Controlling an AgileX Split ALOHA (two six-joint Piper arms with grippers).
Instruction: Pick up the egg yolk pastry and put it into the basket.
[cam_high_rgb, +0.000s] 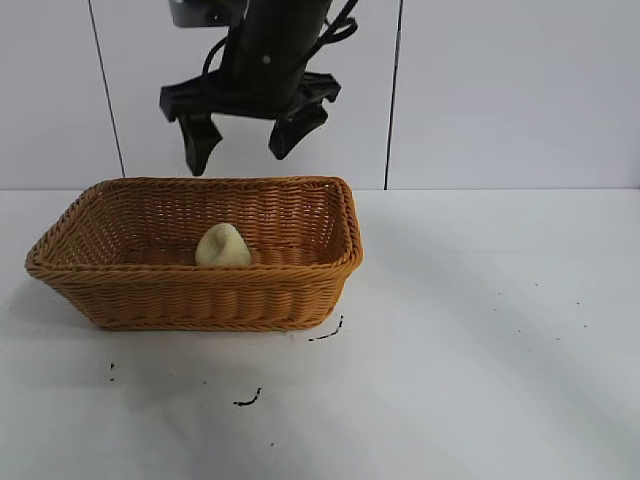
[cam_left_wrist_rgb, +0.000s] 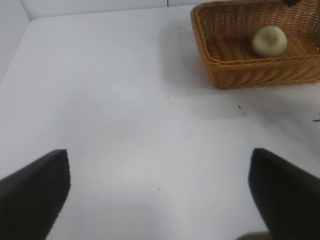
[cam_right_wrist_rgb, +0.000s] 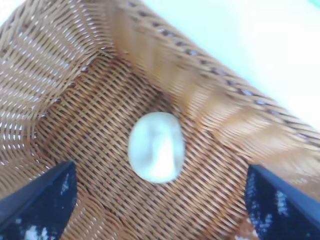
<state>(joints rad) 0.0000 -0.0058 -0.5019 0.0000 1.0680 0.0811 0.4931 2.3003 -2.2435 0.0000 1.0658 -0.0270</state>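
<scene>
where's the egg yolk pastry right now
In the exterior view the egg yolk pastry lies on the floor of the basket at the table's left, near the front wall, with the open right gripper above it, empty.

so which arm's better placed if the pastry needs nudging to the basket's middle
Right. The right gripper hangs open directly above the basket, over the egg yolk pastry. The left gripper is open over bare table, away from the basket.

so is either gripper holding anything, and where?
Nothing. The right gripper hangs open above the basket; the egg yolk pastry lies inside. Left gripper open, empty.
</scene>
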